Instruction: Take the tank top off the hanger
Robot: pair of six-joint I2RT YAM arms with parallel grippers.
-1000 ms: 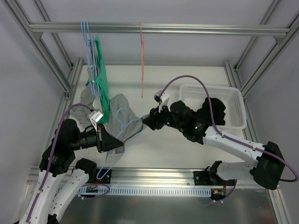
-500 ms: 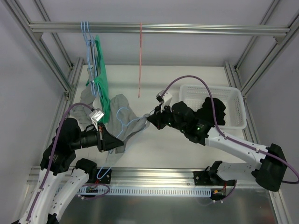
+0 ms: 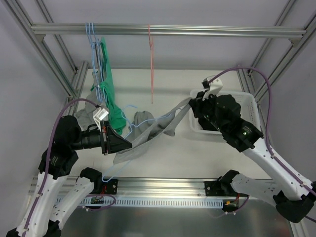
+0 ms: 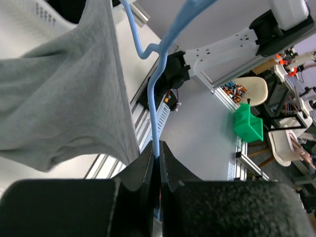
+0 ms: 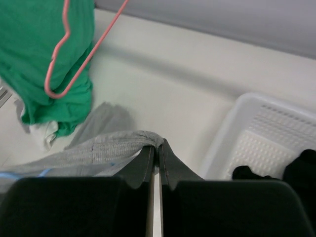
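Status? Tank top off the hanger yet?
Not yet. Done: both grips are made, left gripper jaws shut on the blue hanger, right gripper jaws shut on the grey tank top. In hand: the fabric is stretched between the arms, toward the white basket. Left: part looks still draped over the hanger wire and must slide free.

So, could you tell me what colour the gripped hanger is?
The hanger is light blue, clearest in the left wrist view.

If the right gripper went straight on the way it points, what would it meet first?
Likely bare table, beyond the tank top the right gripper is shut on. The pink hanger hangs left of that line; depth is unclear.
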